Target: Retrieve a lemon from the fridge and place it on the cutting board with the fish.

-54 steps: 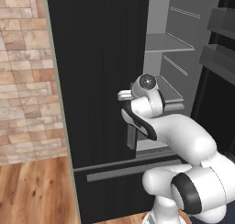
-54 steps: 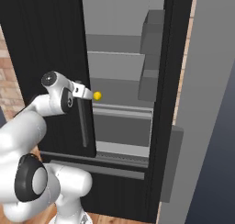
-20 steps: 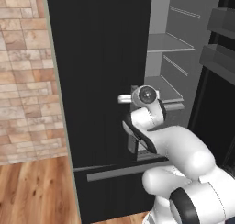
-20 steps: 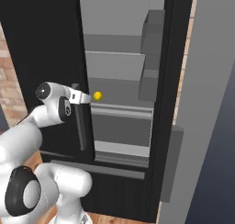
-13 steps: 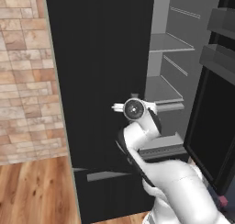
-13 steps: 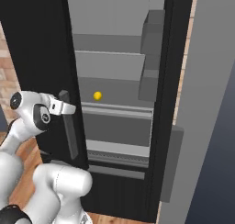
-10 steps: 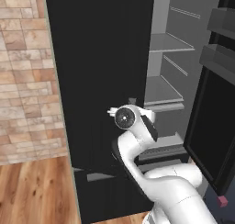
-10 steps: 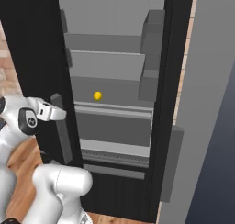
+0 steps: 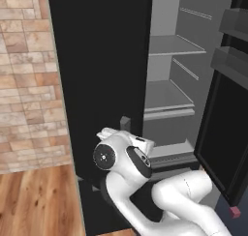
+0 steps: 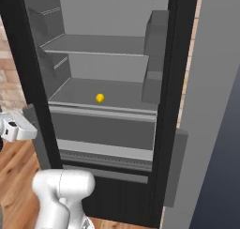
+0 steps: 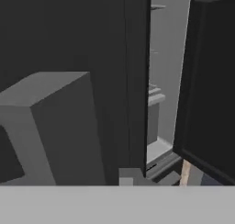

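One arm (image 9: 145, 182) was folded low at the foot of the fridge (image 9: 101, 61), its wrist at the edge of the left door, which stood swung wide. You had the hand beside that door's grey handle (image 11: 55, 126), which loomed close in the hand view. Whether the pincer stood apart or together, you could not tell from these views. Inside the fridge, the grey shelves (image 10: 93, 45) lay exposed. The lemon (image 10: 100, 98) sat alone on the lower shelf, above the drawer (image 10: 103, 129).
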You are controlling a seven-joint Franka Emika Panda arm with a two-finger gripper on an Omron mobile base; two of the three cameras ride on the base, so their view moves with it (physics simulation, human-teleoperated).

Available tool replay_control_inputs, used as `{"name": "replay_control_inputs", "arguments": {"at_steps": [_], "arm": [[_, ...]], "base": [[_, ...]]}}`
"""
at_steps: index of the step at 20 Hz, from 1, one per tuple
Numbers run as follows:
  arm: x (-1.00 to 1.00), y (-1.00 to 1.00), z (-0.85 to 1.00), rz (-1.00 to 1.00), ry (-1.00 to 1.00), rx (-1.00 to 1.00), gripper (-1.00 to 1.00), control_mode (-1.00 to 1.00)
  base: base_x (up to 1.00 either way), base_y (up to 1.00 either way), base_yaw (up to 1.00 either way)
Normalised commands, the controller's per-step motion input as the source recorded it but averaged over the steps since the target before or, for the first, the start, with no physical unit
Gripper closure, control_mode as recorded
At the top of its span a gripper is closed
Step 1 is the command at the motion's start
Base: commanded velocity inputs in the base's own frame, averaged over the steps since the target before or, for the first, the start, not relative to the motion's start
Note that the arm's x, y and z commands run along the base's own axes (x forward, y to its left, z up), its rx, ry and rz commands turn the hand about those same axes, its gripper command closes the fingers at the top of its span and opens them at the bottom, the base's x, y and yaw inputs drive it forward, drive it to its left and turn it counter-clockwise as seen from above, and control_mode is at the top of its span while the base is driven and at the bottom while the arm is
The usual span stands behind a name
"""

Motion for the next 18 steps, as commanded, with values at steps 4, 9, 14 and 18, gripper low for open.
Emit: {"name": "replay_control_inputs", "arguments": {"at_steps": [4, 9, 14, 18], "arm": [[-0.79, 0.72, 0.0, -0.26, 0.1, -0.07, 1.0, -1.0], [-0.26, 0.72, 0.0, -0.32, 0.12, -0.07, 1.0, -1.0], [-0.06, 0.86, 0.0, -0.39, 0.16, -0.13, -1.0, -1.0], [0.0, 0.66, 0.03, -0.32, 0.15, -0.15, -1.0, -1.0]], "base": [[0.0, 0.0, 0.0], [0.0, 0.0, 0.0], [0.0, 0.0, 0.0], [0.0, 0.0, 0.0]]}}
